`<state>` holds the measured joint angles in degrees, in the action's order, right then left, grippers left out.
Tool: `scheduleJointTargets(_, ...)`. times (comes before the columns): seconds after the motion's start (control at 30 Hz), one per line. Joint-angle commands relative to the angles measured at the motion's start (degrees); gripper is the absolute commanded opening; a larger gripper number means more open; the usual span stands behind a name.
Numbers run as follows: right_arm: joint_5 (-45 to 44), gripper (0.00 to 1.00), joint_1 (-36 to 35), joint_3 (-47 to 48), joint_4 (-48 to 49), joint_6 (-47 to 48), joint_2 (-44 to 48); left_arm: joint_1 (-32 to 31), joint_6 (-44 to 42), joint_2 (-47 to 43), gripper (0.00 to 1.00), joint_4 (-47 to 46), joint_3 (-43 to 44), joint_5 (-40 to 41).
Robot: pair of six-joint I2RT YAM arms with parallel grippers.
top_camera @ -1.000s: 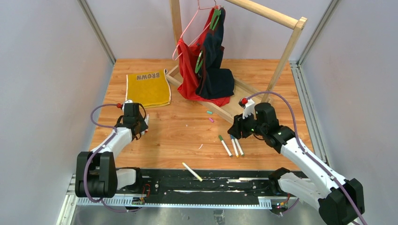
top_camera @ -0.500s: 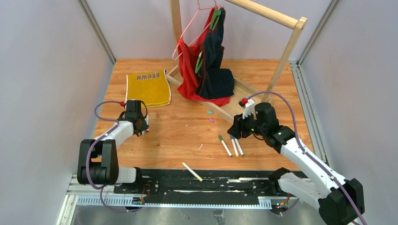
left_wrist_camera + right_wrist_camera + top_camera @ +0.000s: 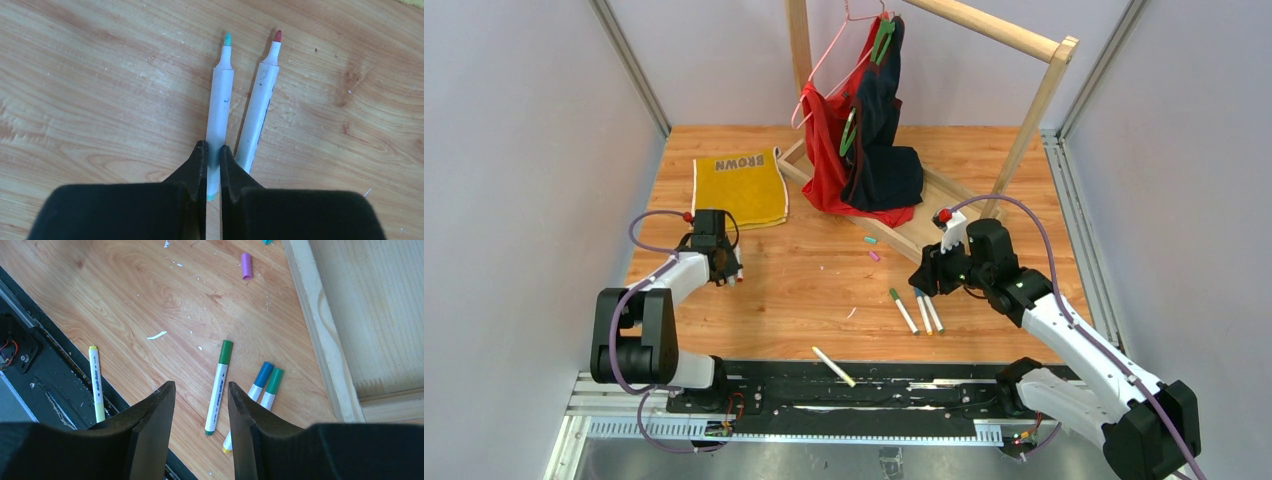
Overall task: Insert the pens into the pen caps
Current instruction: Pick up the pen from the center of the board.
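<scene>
The left tool (image 3: 212, 151) is clamped on the rear of the teal-tipped pen (image 3: 220, 95), which lies on the counter (image 3: 100, 75) with the red-tipped pen (image 3: 260, 100) at its 3 o'clock, while the right tool (image 3: 200, 387) hangs, fingers apart, over the green-capped pen (image 3: 218, 385), with a purple cap (image 3: 246, 265) toward 12 o'clock.

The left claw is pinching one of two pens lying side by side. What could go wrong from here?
The left gripper holds the teal-tipped pen near its back end, so the long front might swing or slip when lifted. The red-tipped pen lies right beside it and could get dragged along. The yellow pen lies half on the black rail at the table edge and might roll away.
</scene>
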<state>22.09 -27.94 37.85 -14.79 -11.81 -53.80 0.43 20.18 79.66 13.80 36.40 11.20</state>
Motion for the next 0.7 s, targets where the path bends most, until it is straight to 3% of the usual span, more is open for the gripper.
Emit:
scheduleJointTargets(0.0,0.59,0.44,0.69,-0.95,1.3,-0.46,0.1,0.49,-0.41,-0.74,0.02,1.55,0.48,0.31)
scheduleJointTargets(0.13,0.37,0.43,0.7,-1.07,1.49,-0.58,0.01,0.45,-0.58,-4.72,0.0,0.57,-1.29,0.86)
scheduleJointTargets(0.3,0.46,0.43,0.7,-1.25,2.32,-0.99,-0.23,-1.23,-1.08,-12.93,0.0,-4.09,-5.07,-6.87)
scheduleJointTargets(0.53,5.02,0.46,0.7,-2.29,4.85,-3.93,0.89,-14.82,-1.29,-26.71,0.0,-13.72,-10.01,-16.91)
scheduleJointTargets(0.67,9.03,0.51,0.7,-4.74,9.96,-8.25,2.73,-26.14,-2.2,-32.38,0.0,-19.77,-13.33,-20.27)
